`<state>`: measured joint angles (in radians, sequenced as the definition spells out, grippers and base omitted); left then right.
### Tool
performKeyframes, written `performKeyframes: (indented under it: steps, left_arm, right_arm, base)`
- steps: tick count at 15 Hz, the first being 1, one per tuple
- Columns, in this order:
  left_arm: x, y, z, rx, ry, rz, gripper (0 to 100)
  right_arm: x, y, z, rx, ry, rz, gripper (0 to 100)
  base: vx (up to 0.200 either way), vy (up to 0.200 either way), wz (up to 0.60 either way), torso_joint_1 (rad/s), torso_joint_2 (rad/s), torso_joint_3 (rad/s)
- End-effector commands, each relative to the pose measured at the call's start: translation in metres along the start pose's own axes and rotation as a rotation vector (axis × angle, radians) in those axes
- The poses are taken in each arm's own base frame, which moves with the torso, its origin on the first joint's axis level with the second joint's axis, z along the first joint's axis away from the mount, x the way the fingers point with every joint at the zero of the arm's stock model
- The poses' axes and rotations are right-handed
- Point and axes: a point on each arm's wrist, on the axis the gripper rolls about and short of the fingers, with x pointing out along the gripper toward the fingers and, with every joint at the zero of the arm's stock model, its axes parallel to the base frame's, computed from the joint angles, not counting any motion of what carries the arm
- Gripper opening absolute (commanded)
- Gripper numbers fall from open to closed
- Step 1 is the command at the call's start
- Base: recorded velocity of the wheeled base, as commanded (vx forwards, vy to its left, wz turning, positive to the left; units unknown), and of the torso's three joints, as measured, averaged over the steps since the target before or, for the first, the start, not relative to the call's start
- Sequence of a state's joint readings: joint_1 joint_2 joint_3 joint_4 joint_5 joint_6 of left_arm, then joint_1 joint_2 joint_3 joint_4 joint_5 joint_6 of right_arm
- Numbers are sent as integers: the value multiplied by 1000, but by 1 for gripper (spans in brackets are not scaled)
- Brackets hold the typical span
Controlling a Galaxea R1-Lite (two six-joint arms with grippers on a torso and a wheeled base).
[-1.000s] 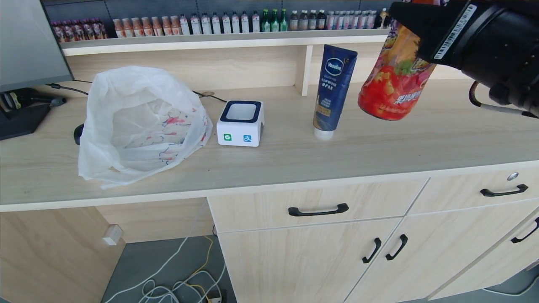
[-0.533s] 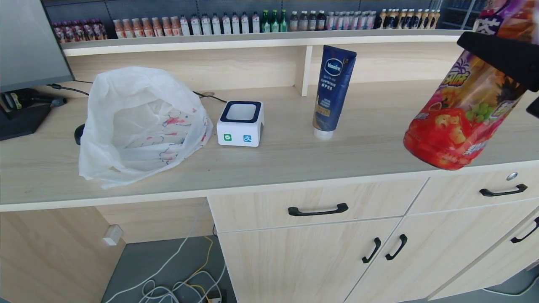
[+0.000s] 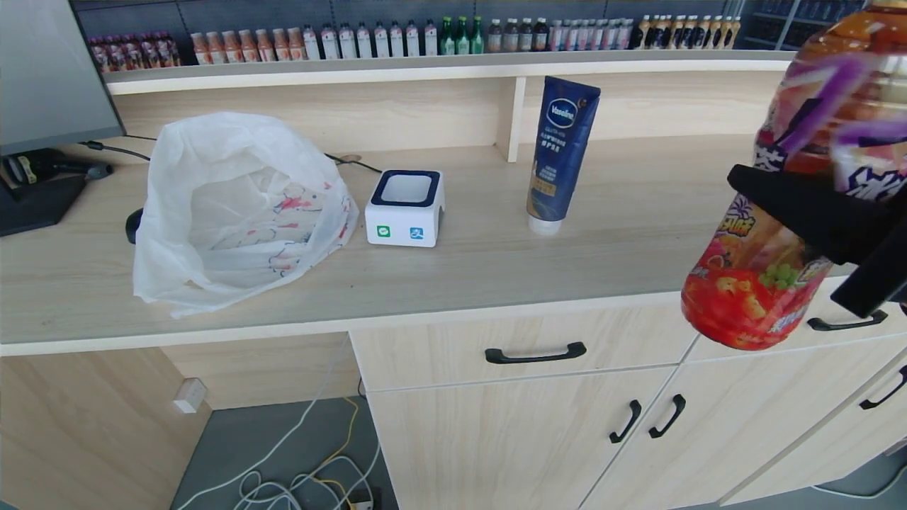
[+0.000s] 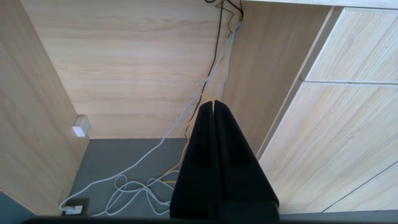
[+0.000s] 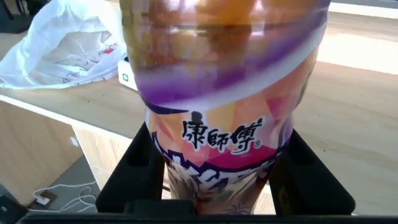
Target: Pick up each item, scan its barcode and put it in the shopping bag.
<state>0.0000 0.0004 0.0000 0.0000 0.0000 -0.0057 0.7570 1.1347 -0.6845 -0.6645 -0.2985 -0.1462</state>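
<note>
My right gripper (image 3: 822,212) is shut on a large juice bottle (image 3: 786,205) with a red, orange and purple label. It holds the bottle in the air at the right, out past the counter's front edge. In the right wrist view the bottle (image 5: 227,93) stands between the black fingers (image 5: 134,165). A white scanner box (image 3: 405,207) sits mid-counter, with an open white shopping bag (image 3: 234,205) to its left. A dark blue tube (image 3: 561,152) stands cap-down right of the scanner. My left gripper (image 4: 214,118) is shut, low beside the cabinet.
The wooden counter (image 3: 496,262) has drawers and cupboard doors below. A monitor (image 3: 49,71) and a handheld scanner (image 3: 42,166) are at the far left. A back shelf carries several bottles (image 3: 425,35). Cables (image 3: 305,460) lie on the floor.
My right gripper has carried the juice bottle down, rightward and toward the camera, from beside the blue tube to past the counter's front edge. Bag, scanner and tube stayed put.
</note>
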Motion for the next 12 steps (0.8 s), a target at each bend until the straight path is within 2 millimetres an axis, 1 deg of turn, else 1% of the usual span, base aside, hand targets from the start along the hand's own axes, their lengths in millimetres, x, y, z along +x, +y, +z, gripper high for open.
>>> performKeyframes:
  steps: [1,3,5,7,8,9,10,12]
  left_arm:
    - [0,0,0,0,0,0,0]
    - [0,0,0,0,0,0,0]
    - [0,0,0,0,0,0,0]
    - [0,0,0,0,0,0,0]
    - [0,0,0,0,0,0,0]
    - [0,0,0,0,0,0,0]
    - [0,0,0,0,0,0,0]
    - [0,0,0,0,0,0,0]
  right_arm:
    - [-22,5,-19,-116,42,56,0]
    - [-31,10,-15,-175,26,66,0]
    - [-35,22,-16,-267,35,95,0]
    - [-31,45,-21,-325,86,108,0]
    - [-31,61,-23,-349,100,150,0]
    - [-32,68,-24,-359,104,168,0]
    - [-32,81,-29,-362,118,191,0]
    - [-29,87,-30,-348,106,192,0]
  base:
    - [0,0,0,0,0,0]
    - [0,0,0,0,0,0]
    - [0,0,0,0,0,0]
    - [0,0,0,0,0,0]
    - [0,0,0,0,0,0]
    - [0,0,0,0,0,0]
    - [0,0,0,0,0,0]
    - [0,0,0,0,0,0]
